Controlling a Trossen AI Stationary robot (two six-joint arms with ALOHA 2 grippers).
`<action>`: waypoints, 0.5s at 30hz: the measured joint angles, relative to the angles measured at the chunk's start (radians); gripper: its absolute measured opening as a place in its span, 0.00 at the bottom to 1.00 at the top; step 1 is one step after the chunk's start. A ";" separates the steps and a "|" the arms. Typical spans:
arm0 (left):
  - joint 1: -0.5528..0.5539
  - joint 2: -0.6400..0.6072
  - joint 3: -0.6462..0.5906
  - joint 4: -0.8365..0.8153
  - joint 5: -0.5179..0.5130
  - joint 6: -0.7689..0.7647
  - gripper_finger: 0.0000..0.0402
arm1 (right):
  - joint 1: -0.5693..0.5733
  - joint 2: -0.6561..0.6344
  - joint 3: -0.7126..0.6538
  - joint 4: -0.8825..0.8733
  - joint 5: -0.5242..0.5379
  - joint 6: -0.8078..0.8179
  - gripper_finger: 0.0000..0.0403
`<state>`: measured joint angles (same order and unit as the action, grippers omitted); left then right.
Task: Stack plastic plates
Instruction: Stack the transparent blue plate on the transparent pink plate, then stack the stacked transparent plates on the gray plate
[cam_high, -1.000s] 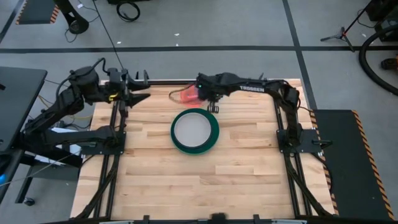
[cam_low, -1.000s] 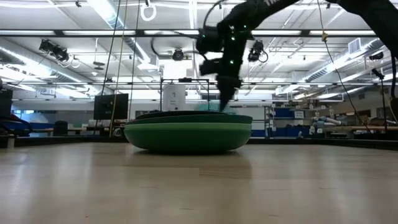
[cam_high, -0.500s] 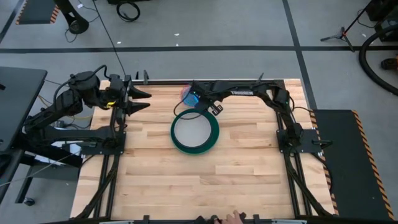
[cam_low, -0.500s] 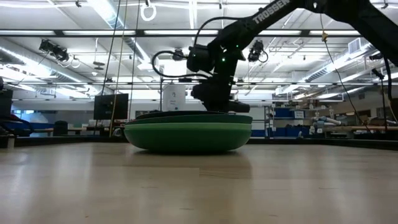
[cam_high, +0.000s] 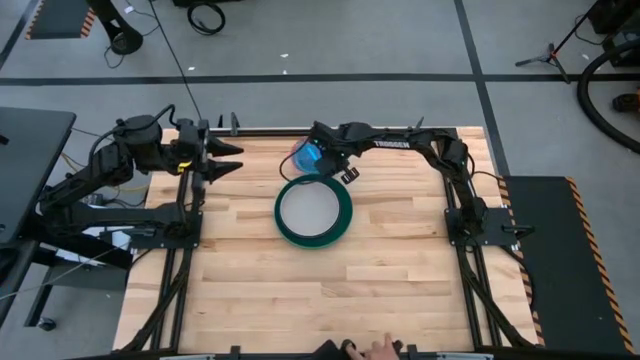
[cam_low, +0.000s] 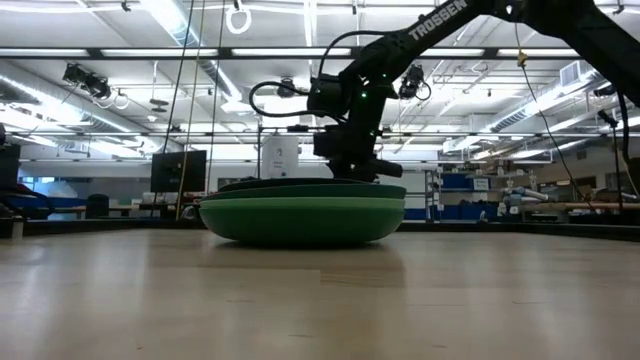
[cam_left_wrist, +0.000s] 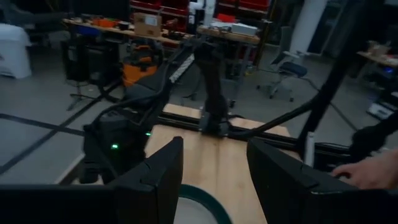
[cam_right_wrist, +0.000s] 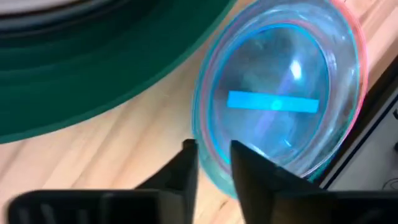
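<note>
Green plate stack (cam_high: 313, 212) sits mid-table, pale grey plate on top, bare wood on all sides. Right gripper (cam_right_wrist: 214, 163) is at the stack's far edge, fingers parting at the rim of the small translucent plates (cam_right_wrist: 283, 93), blue uppermost, near the table's far edge (cam_high: 260, 135). Left gripper (cam_high: 226, 160) waits at the far-left corner, fingers apart. A person's hand (cam_high: 380, 349) shows at the near edge.

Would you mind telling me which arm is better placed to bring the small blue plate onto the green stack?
The right arm. Its hand is already at the rim of the small blue plate just beside the green stack. The left hand waits open at the table's far left edge, holding nothing.
</note>
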<state>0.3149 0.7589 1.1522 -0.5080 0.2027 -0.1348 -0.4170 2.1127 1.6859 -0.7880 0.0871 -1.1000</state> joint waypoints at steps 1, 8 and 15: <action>0.001 -0.001 0.000 -0.001 -0.008 0.012 0.46 | -0.003 0.000 0.000 0.003 0.001 0.001 0.28; 0.002 -0.002 0.000 -0.016 0.039 -0.047 0.46 | -0.063 -0.059 0.000 -0.036 -0.047 -0.027 0.52; 0.002 0.009 0.000 -0.036 0.062 -0.082 0.46 | -0.125 -0.056 -0.019 -0.011 -0.120 -0.114 0.56</action>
<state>0.3168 0.7683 1.1522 -0.5444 0.2642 -0.2168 -0.5424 2.0569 1.6667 -0.7985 -0.0326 -1.2136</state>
